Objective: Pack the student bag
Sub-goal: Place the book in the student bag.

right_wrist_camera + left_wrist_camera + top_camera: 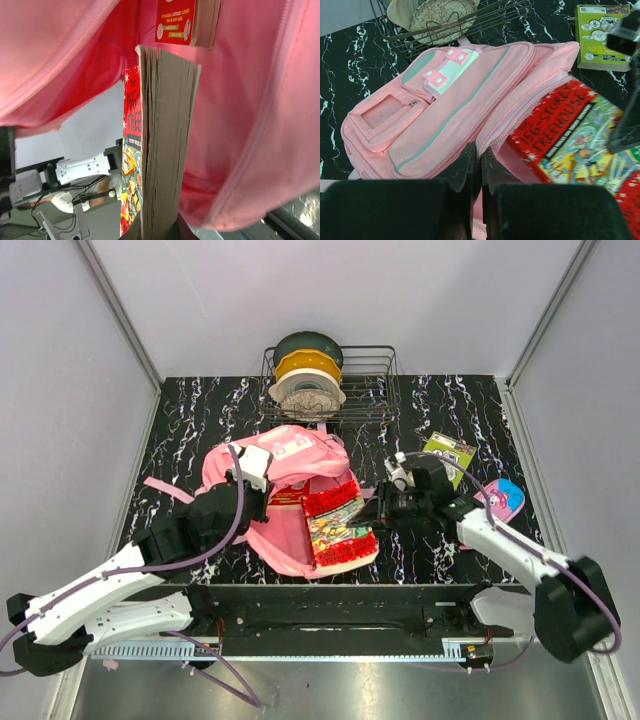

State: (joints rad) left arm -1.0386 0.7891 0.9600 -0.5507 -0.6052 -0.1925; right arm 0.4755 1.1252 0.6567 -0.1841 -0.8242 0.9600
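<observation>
Two grippers were closed, each on something at the near middle of the black marbled tabletop [190,420]. The left gripper [479,156] was pinched tight on a thin pink edge of the student bag [445,110], right at its unzipped mouth. The right gripper [373,512] was clamped on the Treehouse book [340,530], holding it by its right-hand edge.

That book, red with a busy cartoon cover, lay partly inside the bag's open mouth. From the right wrist its page edges [165,150] stood straight out from the fingers, with pink lining on both sides. Deeper inside the bag, a second red book [187,22] was already in place.

The bag itself lay left of centre, sprawled flat with its front pockets and white and pale-green patch facing up. Its bulk stretched away from the left gripper, and its opening was turned toward the right gripper.

To the right of the right arm, a small pink pencil case [503,500] with a blue end rested on the table, apart from the bag. Just beyond it lay a green packet [448,455] printed with cartoons.

Farthest back, a wire basket [375,390] held dishes standing on edge: dark green, yellow, white and speckled. The basket's near side was close to the top of the bag.
</observation>
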